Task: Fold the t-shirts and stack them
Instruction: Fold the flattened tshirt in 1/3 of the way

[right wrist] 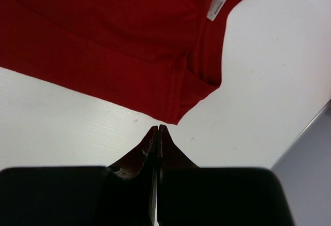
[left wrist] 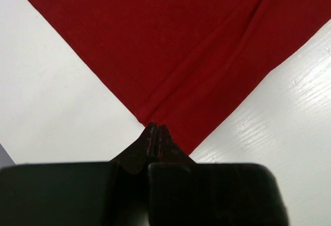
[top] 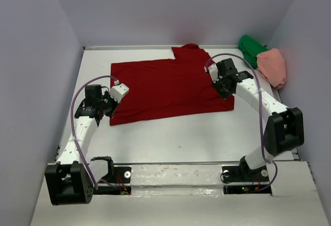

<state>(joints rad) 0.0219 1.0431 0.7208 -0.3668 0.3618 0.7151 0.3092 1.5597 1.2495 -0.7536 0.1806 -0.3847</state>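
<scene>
The dark red t-shirt (top: pixel 165 89) lies spread flat in the middle of the white table (top: pixel 181 138). My left gripper (top: pixel 115 102) is shut at the shirt's left edge. In the left wrist view its tips (left wrist: pixel 156 129) sit over a corner of the red cloth (left wrist: pixel 170 50), and I see no cloth between them. My right gripper (top: pixel 222 87) is shut and empty at the shirt's right side. In the right wrist view its tips (right wrist: pixel 158 129) sit just off a folded red corner (right wrist: pixel 176 113), near a white label (right wrist: pixel 217 6). The green t-shirt (top: pixel 251 47) and the salmon pink t-shirt (top: pixel 274 66) lie bunched at the back right.
Grey walls close in the table on the left, back and right. The bundled green and pink shirts sit against the right wall. Bare white table runs between the red shirt's near edge and the arm bases (top: pixel 176 177).
</scene>
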